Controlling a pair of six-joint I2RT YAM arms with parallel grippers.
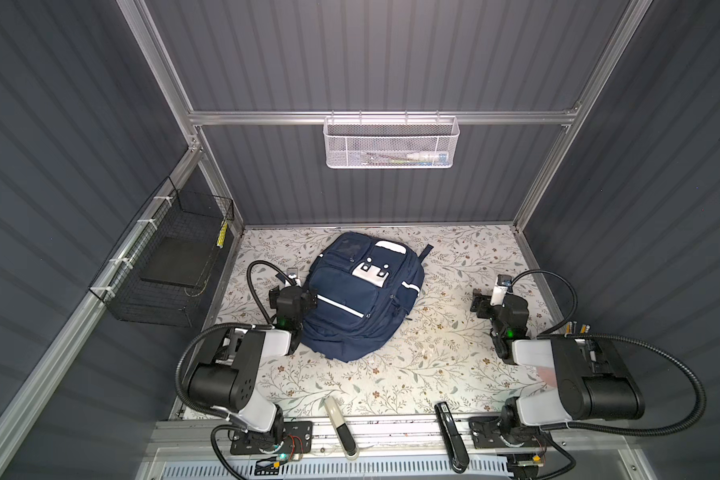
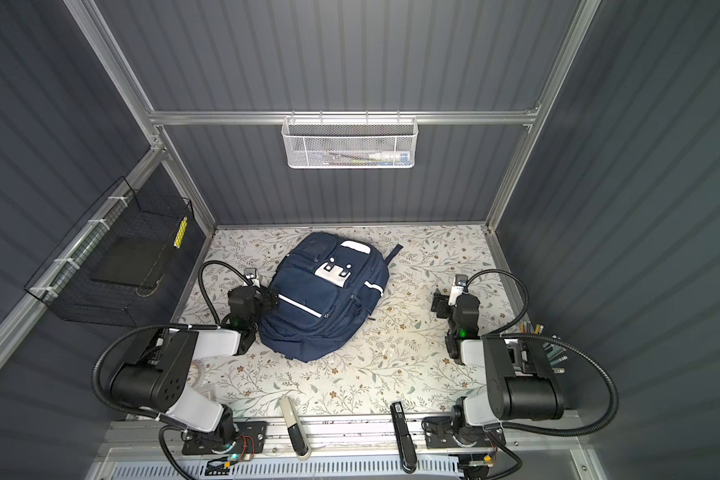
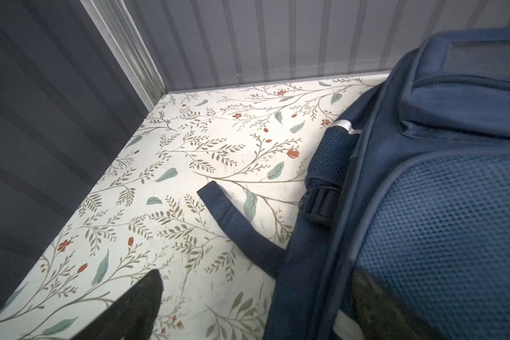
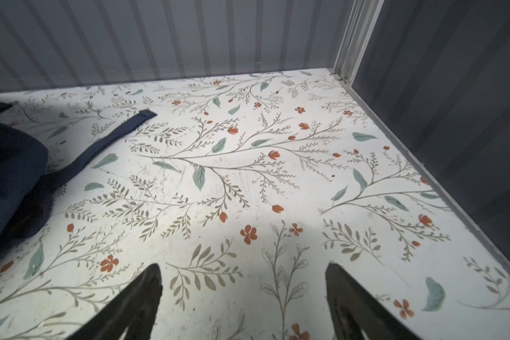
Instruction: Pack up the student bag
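**While the bag lies flat, both grippers are open**

As you look down in both top views, the student bag [image 1: 358, 299] [image 2: 321, 299] lies flat on the flowery table [image 1: 433, 353], a bit left of the middle and near the back wall; its white patch [image 1: 371, 272] with two dark buttons faces up.

Your left gripper [image 1: 310, 298] sits right at the bag's left side; in the left wrist view its fingers [image 3: 142, 309] are spread wide and are not closed on anything; the blue mesh pocket [image 3: 439, 235] is by the far finger, and you cannot tell if that finger touches the cloth; a loose blue strap [image 3: 236, 223] lies flat on the table beside the bag.

Your right gripper [image 1: 479, 305] is well apart from the bag, out on the right side of the table; in the right wrist view its two fingers [image 4: 136, 303] are spread apart with only table between them; a second strap [image 4: 109, 138] pokes out from the bag toward the back wall.

A white mesh basket [image 1: 391, 143] hangs on the back wall; a black wire basket [image 1: 167, 266] hangs on the left wall.
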